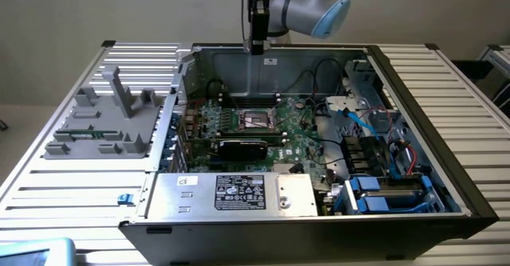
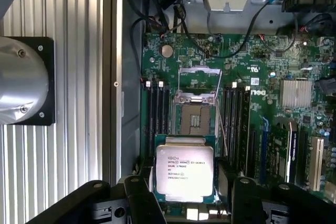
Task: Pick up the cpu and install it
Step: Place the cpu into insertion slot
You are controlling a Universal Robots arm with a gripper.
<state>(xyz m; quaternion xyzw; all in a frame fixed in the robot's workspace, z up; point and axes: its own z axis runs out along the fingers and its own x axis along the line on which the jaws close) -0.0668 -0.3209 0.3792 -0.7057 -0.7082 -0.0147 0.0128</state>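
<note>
Toward the worktop's (image 1: 56,188) left edge sits a grey fixture (image 1: 102,131) with a green memory stick (image 1: 80,135) lying in it, well apart from the work. Right of it, across the worktop's middle, stands the open computer case (image 1: 303,236). Above its rear wall hangs the gripper (image 1: 256,46), jaws clamped on the cpu (image 2: 185,170) by two opposite edges. The cpu is in the air, well above the motherboard (image 2: 262,93), near the open socket (image 2: 195,117) but not yet seated in it; the socket's metal frame (image 2: 195,97) is tipped up. The chip lies flat, printed silver top toward the wrist and contacts down. It is so nearly square that no long axis is worth naming, and its edges run parallel to the socket's and to the memory slots (image 2: 157,111). The risks, as I judge them: an off-centre or twisted descent would bend socket pins, the raised frame could catch a jaw, and so thin an edge grip could let the chip slip or tilt.
</note>
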